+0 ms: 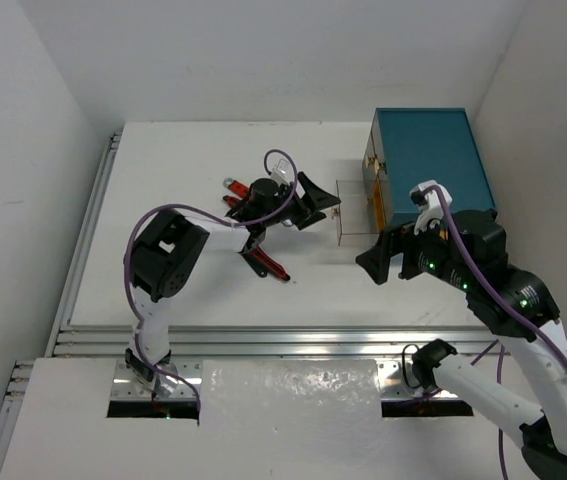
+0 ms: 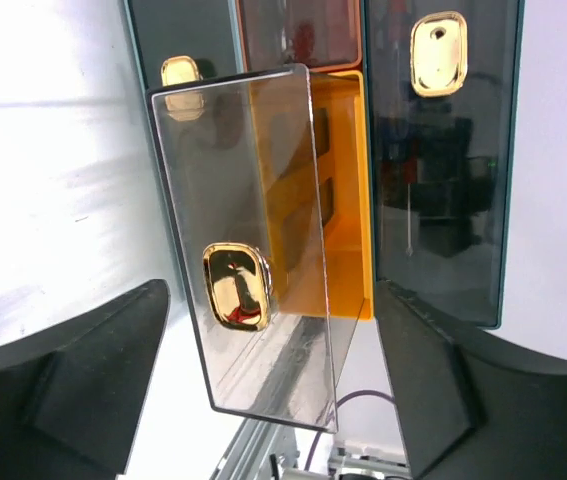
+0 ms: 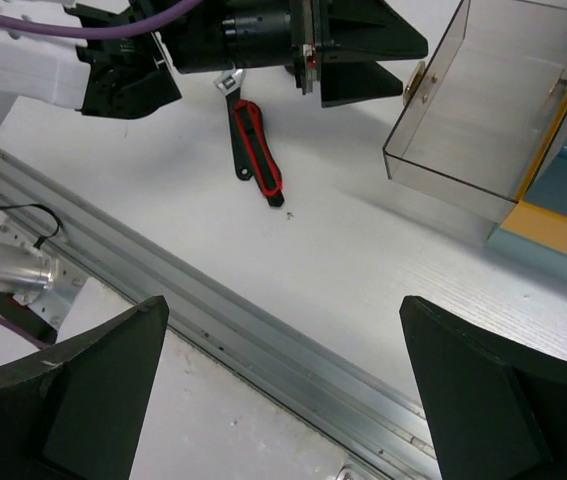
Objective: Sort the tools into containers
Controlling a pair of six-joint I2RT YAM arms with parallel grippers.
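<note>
Nearest the bases, the right gripper (image 1: 388,262) hung over bare table (image 1: 193,290) with its fingers (image 3: 73,400) spread and nothing between them. Ahead of those fingers and to their left lay a black-handled adjustable wrench (image 3: 253,150), flat on the table, its long axis running roughly away from the right fingers, jaw end farthest and tucked under the left arm's wrist.

The left gripper (image 1: 315,203) was farther out, its fingers (image 2: 73,390) also released and empty. They pointed at the clear drawer (image 2: 253,250), which stood pulled out of the teal box (image 1: 433,160), and they straddled its brass-coloured pull (image 2: 235,286) without touching it, so far as the wrist view shows. Red-handled tools (image 1: 233,195) lay behind and beneath the left wrist, partly hidden; their count cannot be told.

The wrench lay behind the left fingers rather than ahead of them, yet the left arm looked the nearer of the two; its fingers would have to turn back from the drawer to reach the handle crosswise.

The open drawer looked empty, showing only the yellow lining of its slot (image 2: 348,190) behind it. The box's other drawers were shut, smoked fronts hiding any contents.
</note>
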